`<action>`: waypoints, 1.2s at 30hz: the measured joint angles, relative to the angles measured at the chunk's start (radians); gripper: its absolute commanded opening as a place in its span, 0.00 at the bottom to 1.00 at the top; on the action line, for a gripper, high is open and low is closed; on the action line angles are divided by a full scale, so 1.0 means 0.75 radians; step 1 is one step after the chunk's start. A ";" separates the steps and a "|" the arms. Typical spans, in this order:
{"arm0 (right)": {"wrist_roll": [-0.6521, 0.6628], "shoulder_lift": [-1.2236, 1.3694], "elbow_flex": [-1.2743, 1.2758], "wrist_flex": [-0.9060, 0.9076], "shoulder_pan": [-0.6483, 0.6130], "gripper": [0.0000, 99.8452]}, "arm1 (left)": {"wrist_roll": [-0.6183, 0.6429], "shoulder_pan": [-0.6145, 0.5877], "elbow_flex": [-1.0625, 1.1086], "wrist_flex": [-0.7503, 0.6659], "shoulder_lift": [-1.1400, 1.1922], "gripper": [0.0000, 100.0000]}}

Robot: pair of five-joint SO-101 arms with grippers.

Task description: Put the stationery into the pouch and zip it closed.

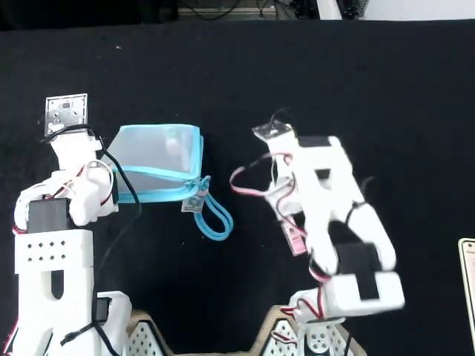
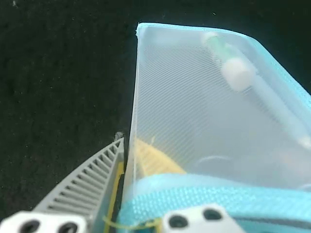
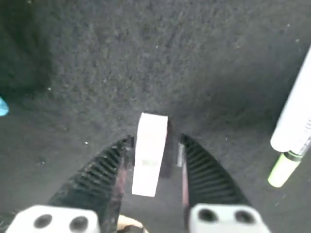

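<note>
A translucent pouch (image 1: 159,157) with light-blue trim lies left of centre, its blue loop strap (image 1: 215,216) trailing toward the front. My left gripper (image 1: 113,182) is shut on the pouch's left edge. In the left wrist view the grey finger (image 2: 97,184) presses against the pouch (image 2: 204,111), which holds a white-capped stick (image 2: 237,74). My right gripper (image 3: 154,141) is half open around a white eraser (image 3: 149,153) just above the black mat. It sits under the right arm in the high view (image 1: 295,239). A white marker with a yellow-green tip (image 3: 290,136) lies beside it.
The table is covered by a black mat (image 1: 356,89), bare at the back. A white flat object (image 1: 467,273) pokes in at the right edge. Both arm bases stand at the front edge.
</note>
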 measured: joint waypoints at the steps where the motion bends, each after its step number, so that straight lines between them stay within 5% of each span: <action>1: -0.008 0.041 -0.043 0.029 0.000 0.16 | 0.000 0.000 0.000 0.000 0.000 0.03; 8: -0.016 0.213 -0.088 0.025 0.000 0.16 | 0.000 0.000 0.000 0.000 0.000 0.03; 13: -0.031 0.213 -0.065 -0.029 0.002 0.01 | 0.000 0.000 0.000 0.000 0.000 0.03; 17: -0.121 0.164 -0.063 -0.049 0.000 0.01 | 0.000 0.000 0.000 0.000 0.000 0.03; 36: -0.370 -0.761 -0.016 0.000 -0.063 0.01 | 0.000 0.057 0.002 0.016 0.000 0.03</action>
